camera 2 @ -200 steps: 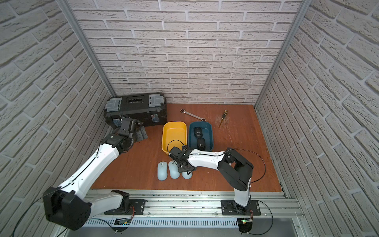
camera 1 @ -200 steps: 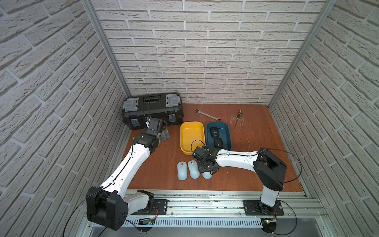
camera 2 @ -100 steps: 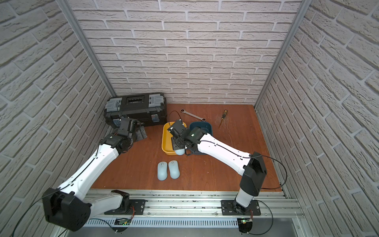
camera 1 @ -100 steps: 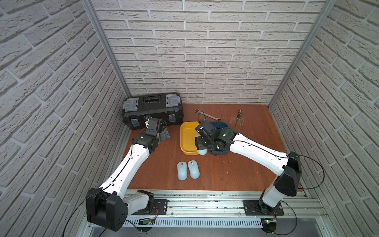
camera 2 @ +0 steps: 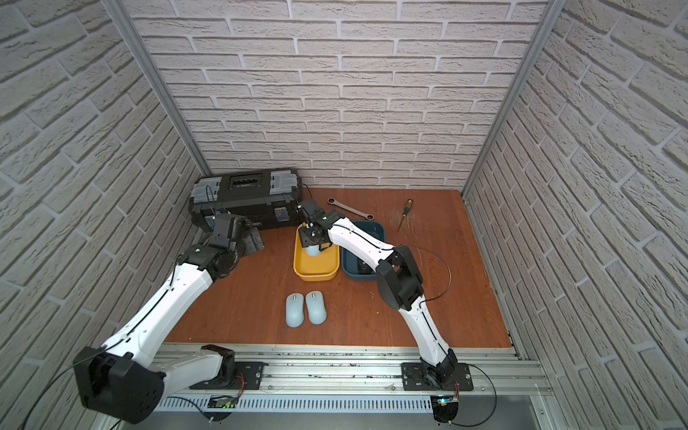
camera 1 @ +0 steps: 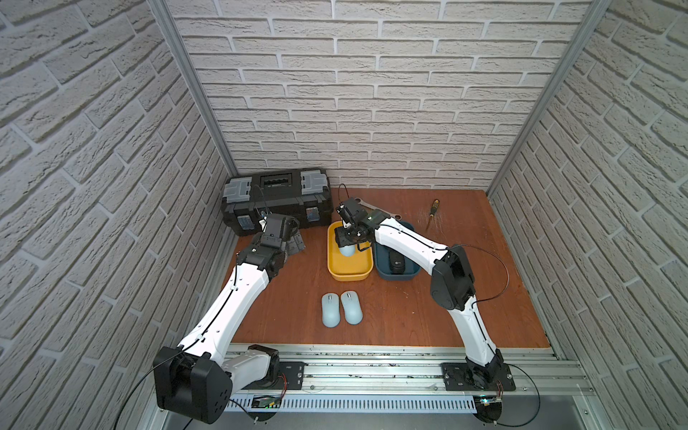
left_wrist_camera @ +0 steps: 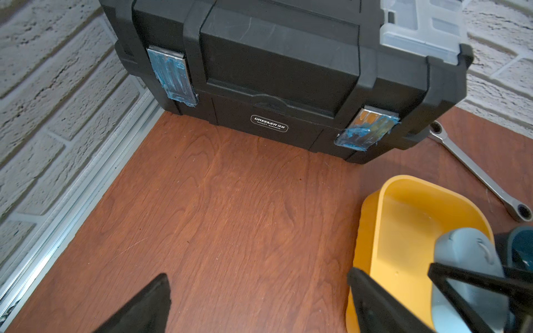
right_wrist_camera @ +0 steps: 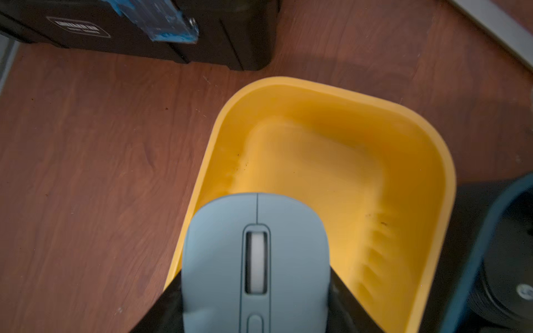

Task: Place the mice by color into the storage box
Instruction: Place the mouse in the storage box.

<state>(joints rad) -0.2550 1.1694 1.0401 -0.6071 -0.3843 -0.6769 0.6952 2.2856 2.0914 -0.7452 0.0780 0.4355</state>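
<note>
**Sorting status: first blue mouse at the yellow bin**

The right hand (camera 1: 347, 241) is clamped on one pale blue mouse (right_wrist_camera: 255, 259), held over the yellow bin (camera 1: 350, 276) and not yet released. Two more pale blue mice (camera 1: 330, 309) (camera 1: 351, 307) lie side by side on the bench (camera 1: 409, 320). In the dark blue bin (camera 1: 409, 274) we see one black mouse (camera 1: 396, 265); the arm hides the rest. The left hand (left_wrist_camera: 257, 276) stands wide and empty. We judge the task about half done.

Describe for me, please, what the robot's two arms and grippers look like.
Both arms are alike: the left arm and right arm have smooth white links between bulky black joint housings, with thin black cables looping alongside. The left gripper and right gripper have black, wedge-shaped fingers. No markings are legible.
</note>
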